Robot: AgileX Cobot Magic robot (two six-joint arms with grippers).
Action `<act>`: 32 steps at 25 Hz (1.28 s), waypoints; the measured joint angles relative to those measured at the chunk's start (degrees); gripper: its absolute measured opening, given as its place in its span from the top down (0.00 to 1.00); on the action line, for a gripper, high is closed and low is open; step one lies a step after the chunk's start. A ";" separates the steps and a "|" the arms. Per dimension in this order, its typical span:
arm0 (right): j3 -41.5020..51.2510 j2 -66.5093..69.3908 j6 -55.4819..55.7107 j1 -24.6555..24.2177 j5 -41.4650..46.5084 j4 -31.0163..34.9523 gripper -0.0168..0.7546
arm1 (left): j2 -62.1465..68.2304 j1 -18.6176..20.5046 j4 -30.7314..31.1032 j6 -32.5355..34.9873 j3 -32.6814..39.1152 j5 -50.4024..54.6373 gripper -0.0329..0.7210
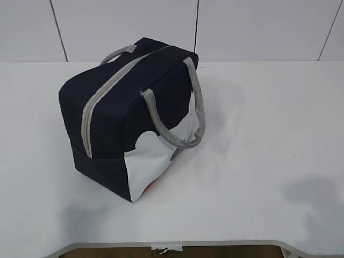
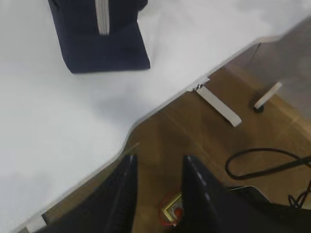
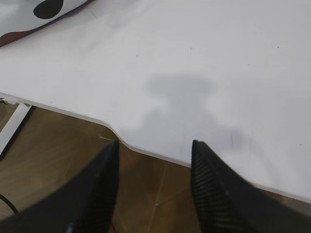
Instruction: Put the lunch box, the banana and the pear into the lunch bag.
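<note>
A white table (image 1: 258, 161) filled the scene, with the zipped navy lunch bag (image 1: 115, 126) standing left of its middle, two grey handles (image 1: 183, 115) drooping, while the left gripper (image 2: 160, 182) and right gripper (image 3: 153, 170) hung beyond the near edge, jaws apart, holding nothing.

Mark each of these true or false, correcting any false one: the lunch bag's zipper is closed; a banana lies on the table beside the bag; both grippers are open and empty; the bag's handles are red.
1. The lunch bag has its zipper closed. True.
2. A banana lies beside the bag. False: no fruit is visible on the table.
3. The left gripper and right gripper are open and empty. True.
4. The handles are red. False: they are grey.
</note>
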 joint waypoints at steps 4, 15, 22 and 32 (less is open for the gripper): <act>0.34 -0.97 0.00 0.00 0.49 1.37 0.48 | -1.18 0.00 0.93 -0.19 0.21 1.87 0.64; 1.02 -11.80 0.00 0.00 2.82 1.68 0.48 | -2.15 0.00 8.32 -4.68 0.21 2.30 0.64; 1.38 -11.80 0.00 0.00 3.00 2.32 0.48 | -3.93 0.00 9.25 -4.72 0.21 2.30 0.64; 1.41 -11.80 0.00 0.00 3.00 2.41 0.48 | -10.87 0.00 11.13 -4.72 0.21 2.41 0.64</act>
